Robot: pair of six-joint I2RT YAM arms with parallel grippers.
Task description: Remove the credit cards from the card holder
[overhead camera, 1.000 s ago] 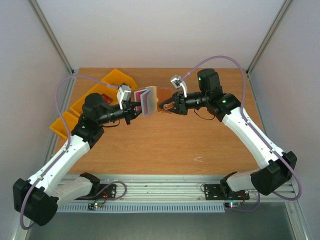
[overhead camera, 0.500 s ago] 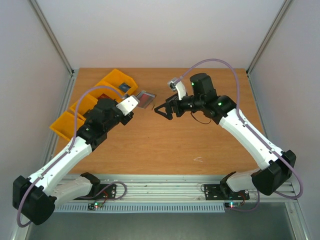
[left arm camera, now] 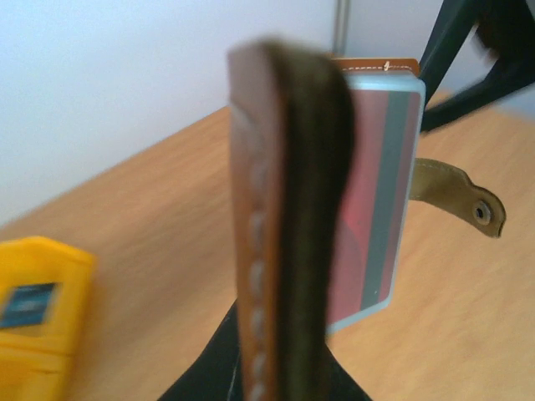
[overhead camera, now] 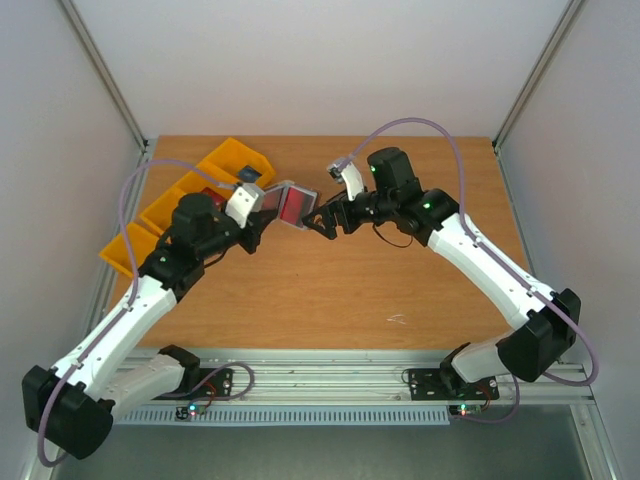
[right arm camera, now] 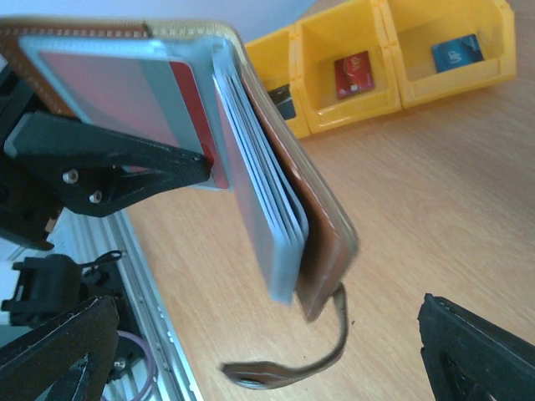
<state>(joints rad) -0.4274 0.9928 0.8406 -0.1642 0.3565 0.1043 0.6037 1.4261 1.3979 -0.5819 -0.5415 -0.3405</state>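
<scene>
The card holder (overhead camera: 292, 205) hangs in the air over the table's back middle, and my left gripper (overhead camera: 262, 210) is shut on the outer edge of its left cover. It is spread open, with several clear sleeves fanned out (right arm camera: 267, 217). Red credit cards (right arm camera: 125, 92) sit in the sleeves, one also showing in the left wrist view (left arm camera: 372, 192). The clasp tab (right arm camera: 284, 368) dangles loose. My right gripper (overhead camera: 320, 222) stands open just right of the holder, touching nothing; its fingers (right arm camera: 476, 351) frame the dangling tab.
Three yellow bins (overhead camera: 235, 160) line the table's back left. One bin holds a red card (right arm camera: 353, 73), another a blue card (right arm camera: 457, 52). The left arm's black fingers (right arm camera: 109, 167) cross in front of the holder.
My right gripper has opened, let go of the holder's brown flap and moved a little lower. The left arm swung away and back, still holding the holder.
</scene>
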